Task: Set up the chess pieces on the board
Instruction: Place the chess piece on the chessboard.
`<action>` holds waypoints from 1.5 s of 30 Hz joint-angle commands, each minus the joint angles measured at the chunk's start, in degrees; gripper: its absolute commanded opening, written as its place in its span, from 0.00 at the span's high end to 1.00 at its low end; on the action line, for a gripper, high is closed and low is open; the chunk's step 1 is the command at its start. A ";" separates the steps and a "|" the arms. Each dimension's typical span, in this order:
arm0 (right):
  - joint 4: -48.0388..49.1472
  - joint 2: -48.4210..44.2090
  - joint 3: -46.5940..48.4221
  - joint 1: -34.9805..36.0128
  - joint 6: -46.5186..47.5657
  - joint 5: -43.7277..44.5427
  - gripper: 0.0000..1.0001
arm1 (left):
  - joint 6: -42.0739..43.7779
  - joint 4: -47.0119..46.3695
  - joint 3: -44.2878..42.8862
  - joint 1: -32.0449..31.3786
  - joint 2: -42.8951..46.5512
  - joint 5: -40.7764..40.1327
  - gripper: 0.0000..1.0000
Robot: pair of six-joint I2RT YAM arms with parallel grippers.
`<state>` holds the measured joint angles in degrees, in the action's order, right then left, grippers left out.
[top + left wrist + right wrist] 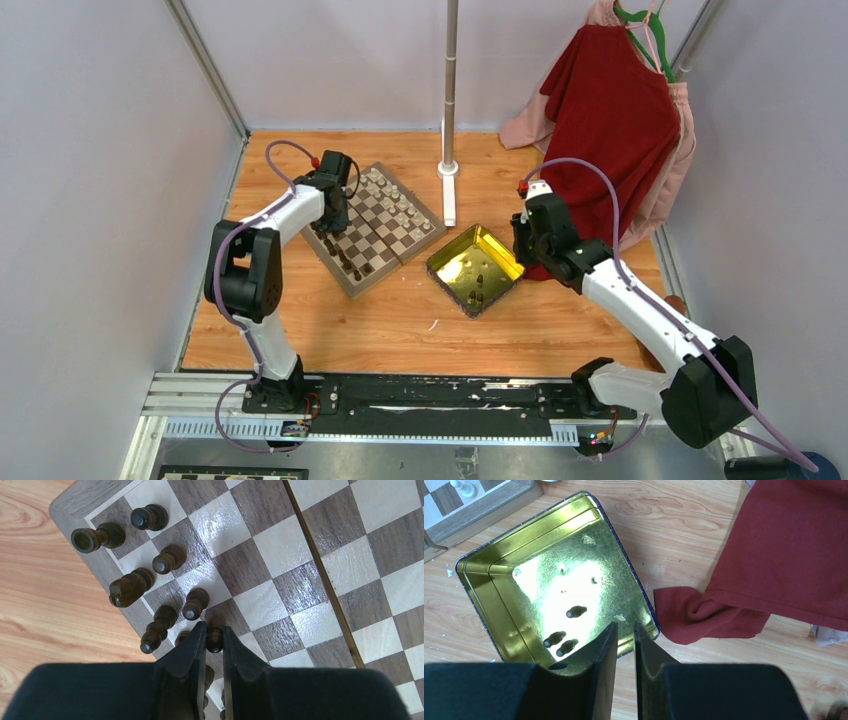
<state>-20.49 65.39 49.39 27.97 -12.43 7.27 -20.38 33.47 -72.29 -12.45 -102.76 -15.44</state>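
- Dark brown piece [215,634] sits pinched between the fingers of the left gripper [214,632]; the jaws stand narrow, closed onto its sides, with the piece upright over the board [280,555].
- Six more dark pieces [167,560] stand or lean in two rough rows along the board's corner, just ahead and to the left of the left gripper's fingertips; the nearest one [195,603] is just beside the held piece.
- In the top view the left gripper [335,212] is over the board's [395,228] left edge, and light pieces line the far edge.
- Right gripper [625,628] hangs with its jaws only a slim gap apart and nothing between them.
- Its fingertips are above the near rim of the shiny yellow tray [479,595], not touching it as far as the wrist view shows.
- Three dark pieces stand upright in clear view on the tray floor: one [576,612] near the middle, and two [555,639] close together just left of the right gripper's left finger.
- Red cloth [784,555] lies on the wooden table [684,525] to the right of the tray, well apart from the board.
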 commanded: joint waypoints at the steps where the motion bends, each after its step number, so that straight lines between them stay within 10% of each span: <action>1: 0.19 0.69 2.54 -0.72 0.22 0.41 0.78 | 0.41 -0.93 0.05 0.58 -1.16 0.52 1.00; 30: 0.36 -0.33 1.16 -0.73 0.28 0.29 0.78 | -0.80 -1.06 1.36 0.58 -0.16 2.64 1.00; 45: 0.28 -0.87 0.80 -0.76 0.18 -0.04 0.78 | -0.60 -0.32 1.89 0.58 0.77 1.82 0.76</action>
<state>-20.14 65.69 50.30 27.97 -12.43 7.27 -20.58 32.38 -71.55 -12.19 -103.18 -13.93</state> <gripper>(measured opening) 0.221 0.239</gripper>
